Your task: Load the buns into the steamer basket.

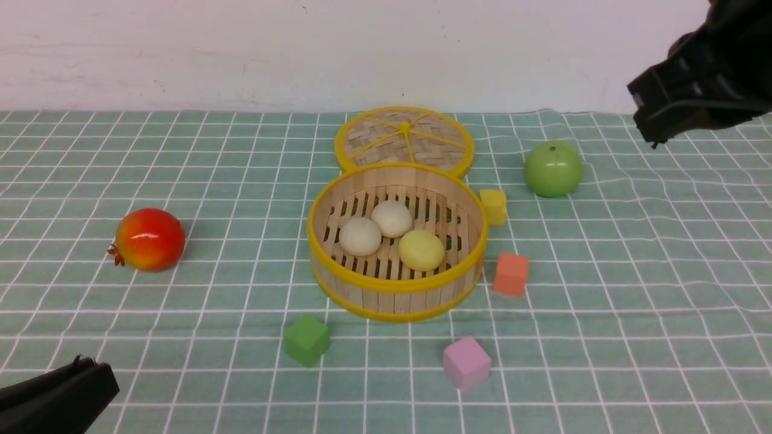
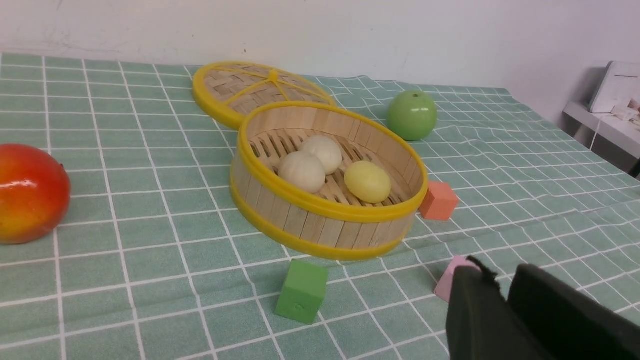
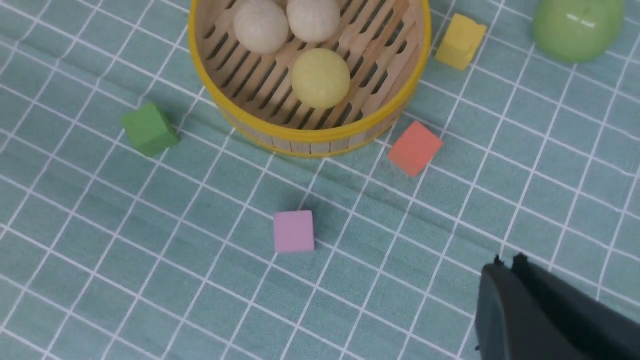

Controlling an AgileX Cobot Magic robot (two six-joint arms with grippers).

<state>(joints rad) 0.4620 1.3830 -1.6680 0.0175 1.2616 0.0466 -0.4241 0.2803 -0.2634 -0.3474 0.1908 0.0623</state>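
Three buns on the slatted floor of the steamer basket (image 1: 395, 289), centre of the front frame: two off-white buns (image 1: 360, 236) (image 1: 392, 218) touching side by side, a pale yellow bun (image 1: 421, 250) just beside them toward the lower right; none left outside on the green checked cloth (image 1: 633, 289), so the loading judged complete, nothing more to carry unless the lid was meant to go on, which the task does not ask.

Woven lid (image 1: 404, 140) flat behind the basket, its near edge hidden by the basket rim; yellow cube (image 1: 494, 206) against the basket's right wall, orange cube (image 1: 511, 274) just beside the lower right, green cube (image 1: 307, 340) and pink cube (image 1: 465, 363) below, apart from the basket; green apple (image 1: 553, 169) to the upper right, red-orange pomegranate-like fruit (image 1: 149, 239) well apart at the left.

Right gripper (image 3: 507, 261) raised at the upper right corner of the front frame, jaws pressed together on nothing, clear of basket and apple; left gripper (image 2: 495, 275) low at the bottom left corner, cut off by the frame edge, a narrow gap between the fingers in its wrist view, nothing held.

Hard to make out: part of the pink cube behind the left fingers in the left wrist view; top of the basket cropped in the right wrist view.
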